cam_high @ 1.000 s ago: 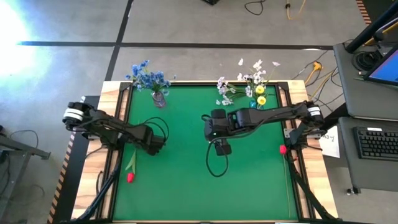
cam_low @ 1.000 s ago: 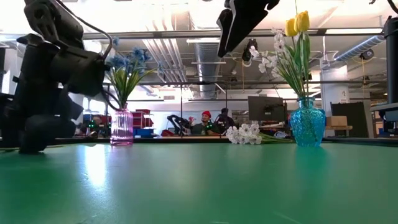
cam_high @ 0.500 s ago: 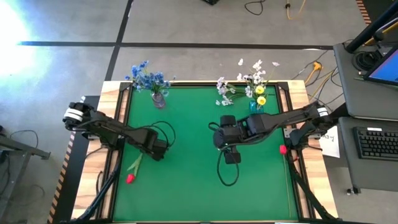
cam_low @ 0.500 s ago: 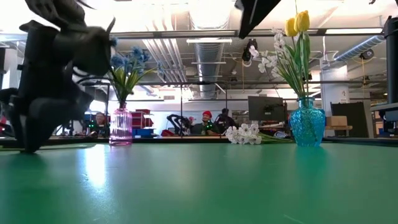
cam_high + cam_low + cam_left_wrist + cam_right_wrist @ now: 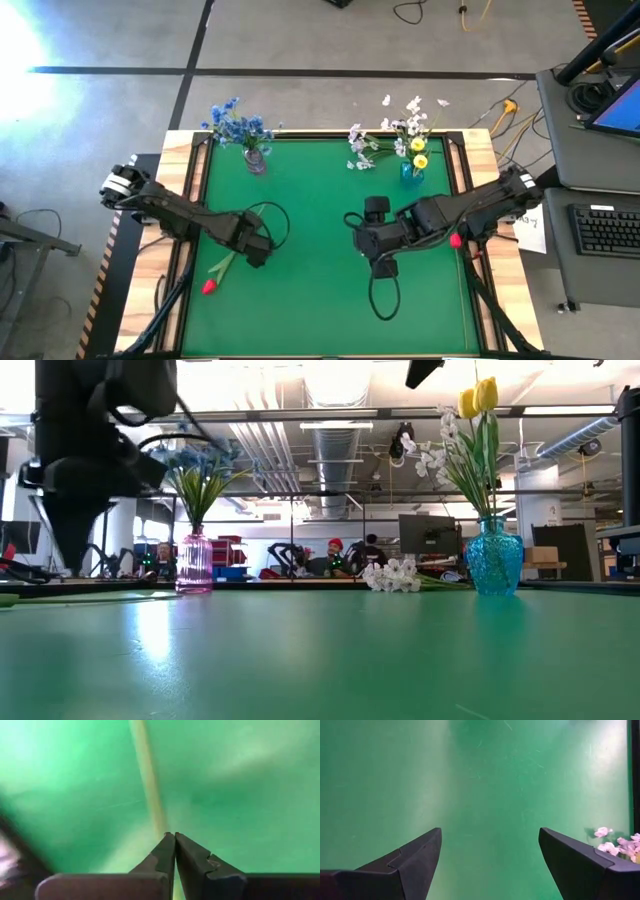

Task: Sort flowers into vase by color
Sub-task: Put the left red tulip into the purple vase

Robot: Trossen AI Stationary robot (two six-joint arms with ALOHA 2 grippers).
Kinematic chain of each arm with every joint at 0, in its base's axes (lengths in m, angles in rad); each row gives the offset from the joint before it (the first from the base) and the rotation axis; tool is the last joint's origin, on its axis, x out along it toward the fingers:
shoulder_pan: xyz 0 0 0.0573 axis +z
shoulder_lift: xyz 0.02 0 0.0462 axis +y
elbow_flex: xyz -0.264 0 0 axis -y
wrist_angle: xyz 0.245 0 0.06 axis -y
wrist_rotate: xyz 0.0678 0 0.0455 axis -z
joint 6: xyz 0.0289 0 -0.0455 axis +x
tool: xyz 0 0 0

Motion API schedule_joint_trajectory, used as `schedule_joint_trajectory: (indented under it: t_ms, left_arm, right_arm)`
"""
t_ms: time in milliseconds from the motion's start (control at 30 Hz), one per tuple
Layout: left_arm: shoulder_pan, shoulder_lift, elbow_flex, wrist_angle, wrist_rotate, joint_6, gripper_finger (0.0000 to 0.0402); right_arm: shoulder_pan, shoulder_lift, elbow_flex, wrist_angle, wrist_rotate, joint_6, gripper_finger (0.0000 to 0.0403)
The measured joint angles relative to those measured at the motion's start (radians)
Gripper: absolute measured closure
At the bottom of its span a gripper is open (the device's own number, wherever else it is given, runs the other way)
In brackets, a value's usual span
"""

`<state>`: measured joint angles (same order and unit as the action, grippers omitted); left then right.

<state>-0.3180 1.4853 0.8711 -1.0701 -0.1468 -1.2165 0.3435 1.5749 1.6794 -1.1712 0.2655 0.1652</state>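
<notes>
A red tulip (image 5: 209, 287) lies at the table's near left, its green stem (image 5: 225, 266) running below my left gripper (image 5: 255, 252), which is shut and empty. My right gripper (image 5: 385, 266) hangs open over the middle of the green mat with nothing between its fingers (image 5: 415, 860). A pink vase (image 5: 195, 562) with blue flowers (image 5: 238, 124) stands at the far left. A blue vase (image 5: 494, 557) with yellow tulips (image 5: 478, 398) and white blossoms stands at the far right. A white spray (image 5: 392, 574) lies on the mat beside the blue vase. My left gripper has nothing between its two fingertips, which are above the tulip's thin green stem (image 5: 159, 822), toward the end away from the red head. The fingers point steeply down from above. The stem lies on the mat below the fingertips, and the red head (image 5: 209, 287) stays low by the mat.
A small red thing (image 5: 455, 240) sits at the table's right edge. Black cables loop from both wrists over the mat (image 5: 300, 310). People and shelves show in the room beyond the far edge. The mat's near half is bare green.
My left gripper has moved toward the near edge and the table's middle, risen, and shut above the tulip's stem. The stem end has swung toward the right while the red head has stayed in place. My right gripper, still open, has moved toward the right and near edges.
</notes>
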Motion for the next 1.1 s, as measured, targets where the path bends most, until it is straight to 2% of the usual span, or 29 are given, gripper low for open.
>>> schedule_joint_trajectory:
  t_ms: [100,300,533,667,767,933,1100]
  left_arm:
    - [0.0,-0.002,-0.022,-0.034,-0.012,0.038,0.04]
    - [0.0,-0.003,-0.1,0.059,0.022,0.052,0.0389]
    - [-0.017,-0.014,-0.1,0.067,0.085,0.057,0.0313]
    - [-0.03,-0.011,-0.11,0.066,0.084,0.049,0.0264]
    - [-0.042,-0.011,-0.123,0.107,0.085,0.047,0.0245]
    - [-0.043,-0.012,-0.19,0.257,0.119,0.047,0.026]
    - [-0.059,-0.015,-0.196,0.276,0.138,0.045,0.0334]
  right_arm:
    - [0.009,0.011,0.0,0.006,0.007,0.003,0.0077]
    - [0.012,0.012,-0.001,0.013,0.008,-0.002,0.0077]
    - [0.012,0.012,-0.001,0.017,0.008,-0.001,0.0077]
    - [0.012,0.012,-0.001,0.026,0.012,-0.001,0.0077]
    - [0.012,0.012,-0.001,0.026,0.016,-0.002,0.0077]
    - [0.012,0.012,-0.001,0.035,0.027,-0.01,0.0077]
    - [0.012,0.012,-0.001,0.051,0.026,-0.013,0.0077]
